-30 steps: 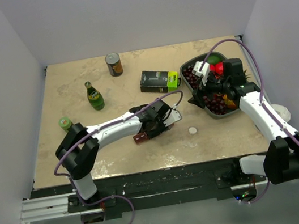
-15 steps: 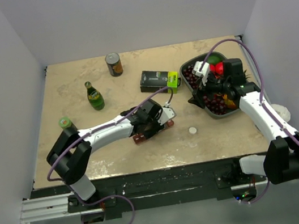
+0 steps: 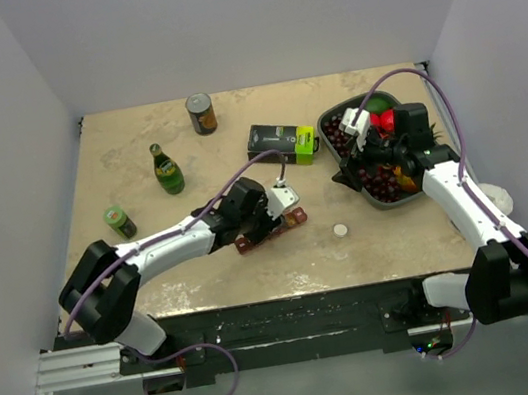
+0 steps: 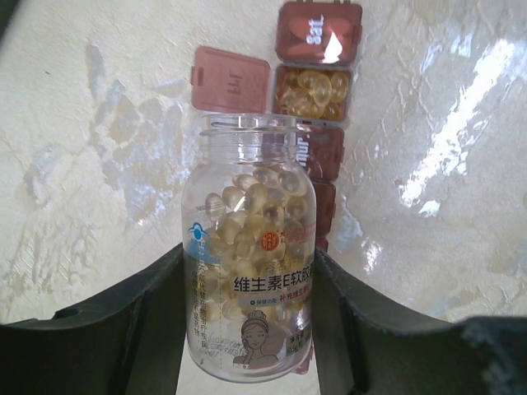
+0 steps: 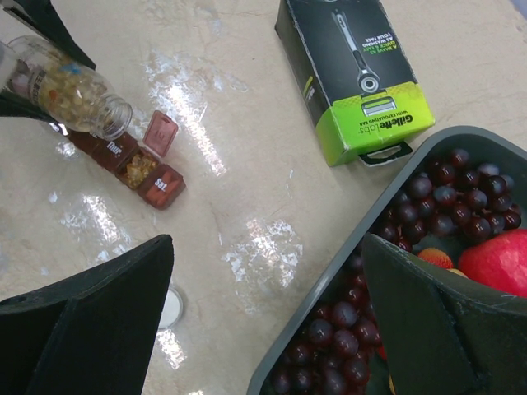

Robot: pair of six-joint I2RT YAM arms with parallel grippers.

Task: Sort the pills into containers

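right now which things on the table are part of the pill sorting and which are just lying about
Job: pill bottle; dark red pill strip, one lid open; white cap, likely the bottle's.
Lying about: green glass bottle; can; small green-topped jar; black-and-green box; grey fruit tray.

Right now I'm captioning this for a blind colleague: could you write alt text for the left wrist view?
The left gripper clamps a clear, uncapped pill bottle of yellow capsules, its mouth toward a dark red strip of containers on the marbled table. One compartment stands open, holding yellow capsules; the end one is shut.
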